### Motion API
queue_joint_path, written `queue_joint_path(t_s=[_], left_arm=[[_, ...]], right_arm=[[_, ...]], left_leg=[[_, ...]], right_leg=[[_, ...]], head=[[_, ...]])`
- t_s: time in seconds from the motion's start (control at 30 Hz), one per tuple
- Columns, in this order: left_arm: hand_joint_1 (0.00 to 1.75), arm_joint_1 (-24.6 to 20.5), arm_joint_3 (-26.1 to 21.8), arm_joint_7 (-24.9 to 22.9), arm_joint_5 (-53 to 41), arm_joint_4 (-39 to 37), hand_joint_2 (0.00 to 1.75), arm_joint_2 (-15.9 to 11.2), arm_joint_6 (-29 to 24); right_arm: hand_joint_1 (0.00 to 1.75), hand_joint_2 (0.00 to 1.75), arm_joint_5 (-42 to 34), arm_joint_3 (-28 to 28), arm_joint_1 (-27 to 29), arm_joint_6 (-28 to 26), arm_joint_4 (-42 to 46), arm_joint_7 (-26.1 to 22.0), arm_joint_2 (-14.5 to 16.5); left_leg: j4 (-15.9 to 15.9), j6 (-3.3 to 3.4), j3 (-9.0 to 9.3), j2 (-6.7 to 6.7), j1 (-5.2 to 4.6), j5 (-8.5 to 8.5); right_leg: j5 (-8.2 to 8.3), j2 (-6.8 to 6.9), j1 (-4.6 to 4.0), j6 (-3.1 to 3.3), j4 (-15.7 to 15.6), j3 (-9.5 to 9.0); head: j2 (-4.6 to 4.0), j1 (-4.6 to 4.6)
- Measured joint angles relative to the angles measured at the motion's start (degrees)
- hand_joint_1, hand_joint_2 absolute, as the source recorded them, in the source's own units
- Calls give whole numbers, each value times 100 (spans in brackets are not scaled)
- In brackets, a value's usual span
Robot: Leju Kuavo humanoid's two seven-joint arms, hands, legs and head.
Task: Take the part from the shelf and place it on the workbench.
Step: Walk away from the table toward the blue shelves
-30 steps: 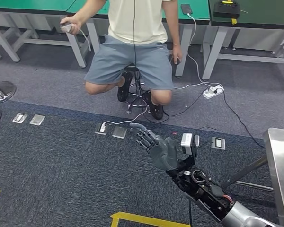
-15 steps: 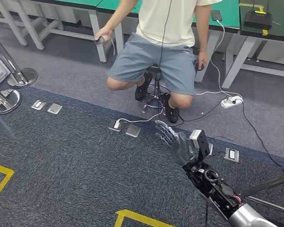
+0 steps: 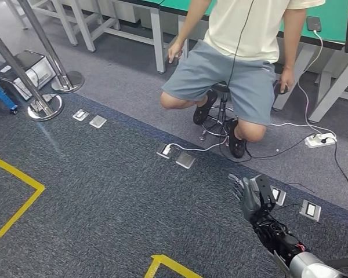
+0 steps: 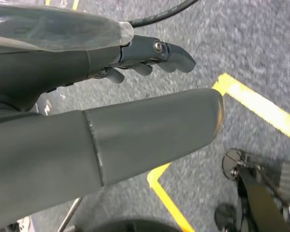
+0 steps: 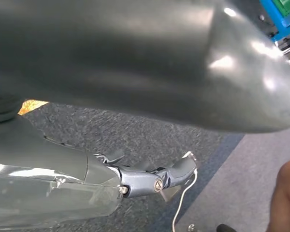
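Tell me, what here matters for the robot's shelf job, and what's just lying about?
For the job:
right hand, holding nothing
left hand, holding nothing

Just lying about:
person on a stool
green tables
white power strip
floor sockets
yellow floor tape

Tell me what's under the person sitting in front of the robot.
A small stool: its dark seat edge and metal legs show between the person's shoes. Most of the seat is covered by the grey shorts. Cables trail across the carpet nearby.

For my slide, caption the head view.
Robot's empty right hand raised over grey carpet, person on stool ahead.
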State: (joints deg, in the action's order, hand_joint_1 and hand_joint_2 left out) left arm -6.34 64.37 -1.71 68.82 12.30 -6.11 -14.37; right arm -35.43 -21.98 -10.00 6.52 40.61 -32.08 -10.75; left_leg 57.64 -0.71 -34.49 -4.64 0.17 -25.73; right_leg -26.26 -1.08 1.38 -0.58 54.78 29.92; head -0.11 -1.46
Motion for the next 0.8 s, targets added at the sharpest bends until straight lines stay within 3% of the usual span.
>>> queue_joint_path(t_s=[0.07, 0.1, 0.13, 0.17, 0.2, 0.27, 0.3, 0.37, 0.43, 0.5, 0.57, 0.63, 0.67, 0.7, 0.77, 0.8], left_arm=[[0, -28, 1, -1, -16, 1, 0, 4, 7], [0, -37, 2, -1, -26, 1, 0, 5, 12], [0, -35, 2, 0, -34, 1, 0, 7, 19], [0, -28, 2, 1, -40, 1, 0, 8, 28], [0, -19, 2, 1, -44, 1, 0, 8, 40], [0, -17, 2, 1, -53, 1, 0, -2, 60], [0, -26, 2, 1, -58, 1, 0, -8, 67], [0, -39, 2, 4, -66, 1, 0, -19, 76], [0, -28, 3, 7, -69, 0, 0, -23, 83], [0, -17, 4, 7, -68, 0, 0, -24, 87], [0, -26, 4, 3, -64, 1, 0, -23, 89], [0, -36, 3, -15, -63, -1, 0, -25, 89], [0, -36, 3, -27, -63, -1, 0, -26, 89], [0, -35, 3, -35, -64, -2, 0, -26, 89], [0, -36, 4, -40, -67, -1, 0, -24, 89], [0, -40, 4, -39, -69, -1, 0, -23, 89]], right_arm=[[0, 0, 115, 16, -32, -216, -316, 204, 3], [0, 0, 180, 18, -24, -341, -484, 334, 3], [0, 0, 229, 16, -9, -447, -653, 460, 4], [0, 0, 261, 13, 4, -527, -810, 584, 7], [0, 0, 270, 9, 12, -579, -955, 724, 12], [0, 0, 261, 5, 40, -671, -1229, 1122, 33], [0, 0, 270, 1, 72, -730, -1360, 1375, 47], [0, 0, 366, -27, 174, -870, -1622, 2000, 86], [0, 0, 493, -88, 308, -976, -1844, 2629, 145], [0, 0, 532, -142, 450, -1025, -2012, 3006, 203], [0, 0, 491, -171, 570, -1061, -2167, 3174, 242], [0, 0, 490, -202, 653, -1104, -2303, 3318, 277], [0, 0, 534, -227, 676, -1128, -2351, 3393, 296], [0, 0, 602, -259, 686, -1156, -2392, 3469, 314], [0, 0, 732, -330, 688, -1205, -2460, 3595, 342], [0, 0, 764, -363, 687, -1222, -2494, 3632, 350]], left_leg=[[798, -39, -391, 303, 4, -385], [1181, -50, -585, 361, 10, -532], [1399, -53, -696, 390, 13, -584], [1385, -46, -688, 408, 14, -528], [1131, -28, -550, 435, 11, -378], [250, 49, -68, 632, -27, -35], [-99, 86, 126, 730, -55, 67], [-367, 136, 266, 795, -102, 98], [-407, 176, 296, 654, -90, 118], [-473, 226, 346, 543, -59, 147], [-493, 255, 365, 440, -51, 158], [-488, 264, 367, 311, -53, 156], [-482, 263, 371, 240, -51, 153], [-470, 256, 376, 168, -46, 149], [-421, 219, 374, 24, -38, 124], [-385, 191, 360, -45, -39, 110]], right_leg=[[-6, 144, -28, 45, -10, -4], [-12, 224, -43, 56, -10, -2], [-18, 300, -52, 62, -9, -2], [-23, 368, -58, 65, -9, -2], [-28, 428, -62, 62, -9, -6], [-49, 538, -78, 40, -6, -27], [-66, 590, -87, 20, -6, -43], [-101, 698, -97, -30, -12, -81], [-137, 748, -89, -91, -24, -138], [-319, 516, -67, -146, 206, -74], [-701, 219, -43, -179, 938, 270], [-936, 143, -39, -204, 1640, 634], [-883, 134, -33, -211, 1703, 686], [-716, 122, -22, -215, 1518, 618], [-291, -39, 19, -219, 716, 264], [-156, -130, 31, -207, 375, 110]], head=[[0, 75], [0, 88], [0, 90], [0, 92], [0, 93], [0, 98], [0, 97], [0, 86], [0, 71], [0, 46], [0, -1], [0, -45], [0, -60], [0, -73], [0, -101], [0, -110]])
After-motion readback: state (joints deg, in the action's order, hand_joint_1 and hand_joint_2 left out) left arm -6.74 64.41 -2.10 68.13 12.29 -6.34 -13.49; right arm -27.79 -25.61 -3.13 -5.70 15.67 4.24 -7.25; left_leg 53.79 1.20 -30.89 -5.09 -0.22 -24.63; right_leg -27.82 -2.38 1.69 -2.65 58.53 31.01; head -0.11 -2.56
